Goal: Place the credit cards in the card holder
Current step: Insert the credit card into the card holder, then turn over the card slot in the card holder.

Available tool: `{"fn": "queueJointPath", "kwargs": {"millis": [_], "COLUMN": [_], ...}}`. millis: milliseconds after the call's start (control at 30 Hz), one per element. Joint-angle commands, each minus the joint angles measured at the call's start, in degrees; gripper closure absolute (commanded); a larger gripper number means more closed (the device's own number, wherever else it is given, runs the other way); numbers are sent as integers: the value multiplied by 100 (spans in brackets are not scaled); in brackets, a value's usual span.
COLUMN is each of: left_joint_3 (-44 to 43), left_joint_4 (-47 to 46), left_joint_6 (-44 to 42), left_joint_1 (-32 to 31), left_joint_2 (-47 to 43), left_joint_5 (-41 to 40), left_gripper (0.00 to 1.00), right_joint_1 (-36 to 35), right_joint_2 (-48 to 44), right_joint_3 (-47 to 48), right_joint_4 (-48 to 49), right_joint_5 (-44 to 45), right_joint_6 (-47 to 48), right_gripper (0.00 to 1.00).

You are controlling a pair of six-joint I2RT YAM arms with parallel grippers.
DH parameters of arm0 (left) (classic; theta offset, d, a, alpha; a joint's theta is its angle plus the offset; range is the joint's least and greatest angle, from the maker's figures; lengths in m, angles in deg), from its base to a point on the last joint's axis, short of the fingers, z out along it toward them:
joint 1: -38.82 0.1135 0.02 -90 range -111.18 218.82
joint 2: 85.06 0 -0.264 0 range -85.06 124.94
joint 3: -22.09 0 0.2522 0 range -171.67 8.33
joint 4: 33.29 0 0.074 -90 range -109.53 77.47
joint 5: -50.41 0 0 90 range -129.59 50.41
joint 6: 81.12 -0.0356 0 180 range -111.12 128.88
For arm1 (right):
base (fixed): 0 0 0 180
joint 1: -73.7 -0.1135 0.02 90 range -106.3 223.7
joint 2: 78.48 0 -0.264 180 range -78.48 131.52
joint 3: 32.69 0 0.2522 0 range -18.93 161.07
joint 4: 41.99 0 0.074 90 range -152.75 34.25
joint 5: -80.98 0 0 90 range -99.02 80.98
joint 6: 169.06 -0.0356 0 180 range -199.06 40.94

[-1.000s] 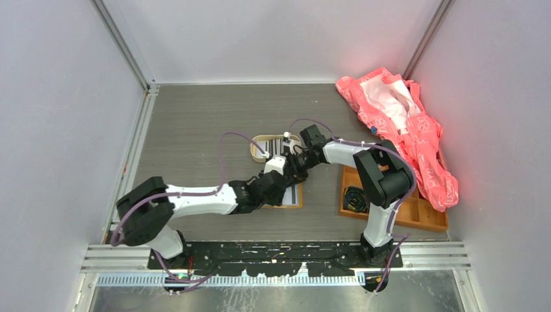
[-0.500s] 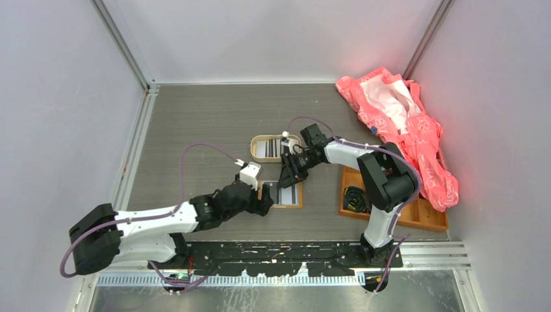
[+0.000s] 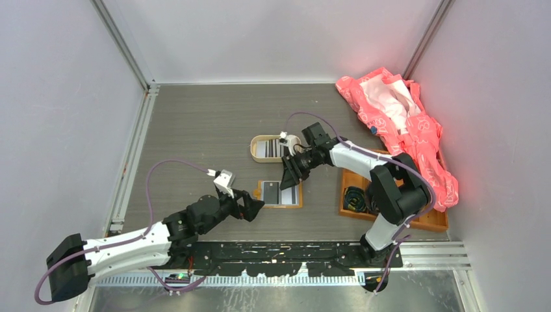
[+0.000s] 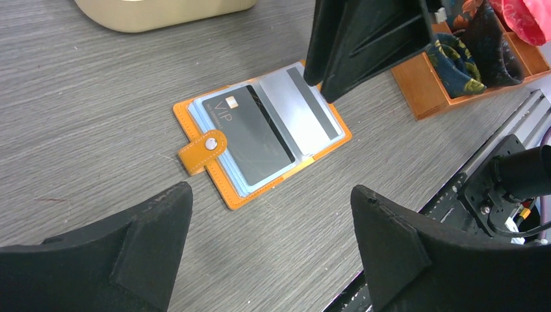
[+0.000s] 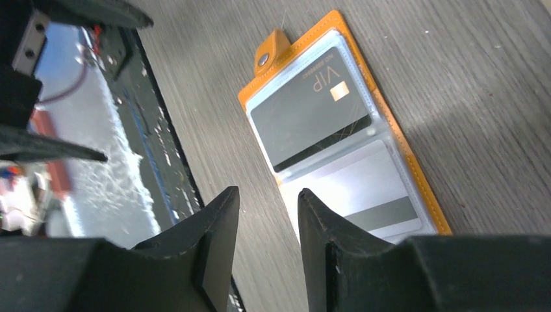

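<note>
The card holder [image 3: 263, 203] [image 4: 229, 193] [image 5: 396, 140] lies open and flat on the table, its snap strap pointing left. A dark VIP card [image 4: 247, 133] [image 5: 308, 110] sits in its left pocket. A silver card [image 4: 299, 107] [image 5: 370, 188] with a dark stripe sits in the right pocket. My left gripper [image 3: 252, 209] [image 4: 273, 190] stands wide open just near-left of the holder, holding nothing. My right gripper [image 3: 289, 179] [image 5: 268, 193] hovers over the holder's right edge. Its jaws stand a narrow gap apart with nothing between them.
An oval beige tin [image 3: 255, 148] [image 4: 162, 10] holding several striped cards stands behind the holder. An orange wooden tray [image 3: 416, 218] [image 4: 448, 71] with dark fabric items sits at the right. A pink cloth [image 3: 403, 123] lies at the far right.
My left arm has pulled back from the holder toward the near left, and its gripper has opened wide. The right gripper stays over the holder's right side.
</note>
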Motion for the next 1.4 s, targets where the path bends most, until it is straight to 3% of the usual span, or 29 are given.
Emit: {"fn": "queueJointPath", "kwargs": {"millis": [0, 133, 333, 500, 733, 1367], "left_joint_3": [132, 153, 141, 6, -124, -267], "left_joint_4": [-620, -821, -1171, -1349, -1300, -1632], "left_joint_6": [117, 256, 414, 451, 615, 798], "left_joint_1": [30, 31, 36, 37, 189, 387], "left_joint_2": [-1, 218, 620, 1045, 1481, 2166], "left_joint_5": [-36, 65, 112, 132, 38, 457], "left_gripper": [10, 12, 15, 24, 34, 32], "right_joint_1": [-223, -336, -564, -859, -1106, -1489], "right_joint_2": [-639, -882, -930, -626, -175, 519], "right_joint_3": [-23, -99, -197, -102, 86, 497], "right_joint_4": [-196, -126, -16, -91, 23, 13], "right_joint_5": [398, 911, 1582, 2031, 2324, 2706], "right_joint_6": [1039, 1355, 1627, 1712, 1233, 794], "right_gripper": [57, 64, 82, 91, 96, 95]}}
